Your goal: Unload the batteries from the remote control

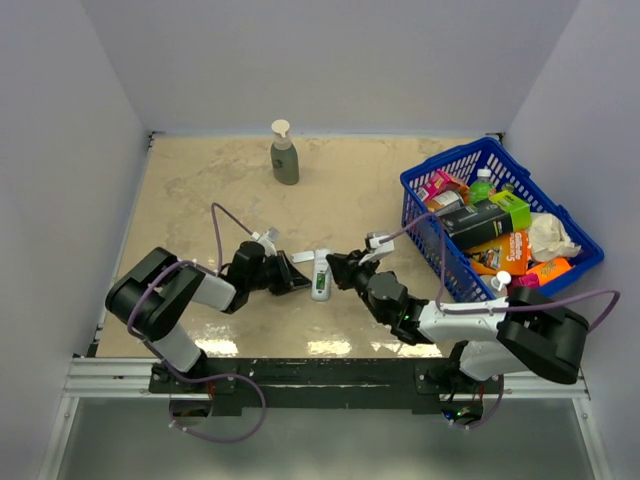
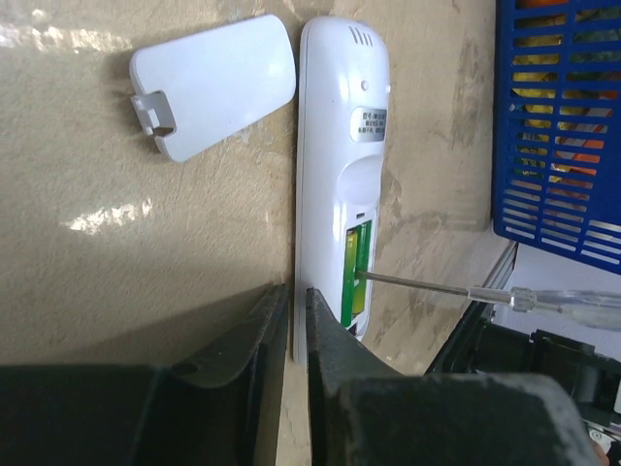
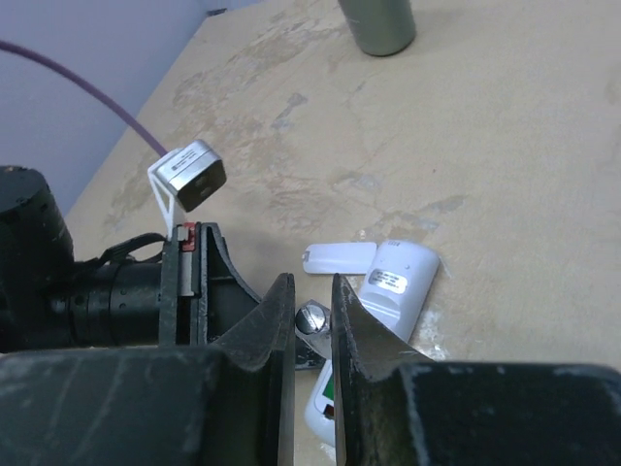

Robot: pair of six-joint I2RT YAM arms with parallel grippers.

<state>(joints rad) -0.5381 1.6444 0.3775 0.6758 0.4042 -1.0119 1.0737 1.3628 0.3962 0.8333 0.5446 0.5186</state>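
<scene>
**Screwdriver tip in the remote's open battery recess**

The remote control (image 1: 320,276) lies back-up on the counter (image 1: 200,200), in the middle of the overhead view, between the two hands. Its battery cover (image 2: 213,83) is off and lies just beside its far end. The green batteries (image 2: 351,277) sit in the open recess.

The right hand (image 3: 312,286) is clamped on the handle of a screwdriver (image 2: 437,287). The metal tip of the tool reaches into the recess and touches the green.

The left hand (image 2: 298,296) is closed to a thin slit at the remote's near end. Whether it nips the remote's edge, I cannot tell.

A blue basket (image 1: 445,158) of groceries stands at the right. A pump bottle (image 1: 285,158) stands at the top centre.
</scene>
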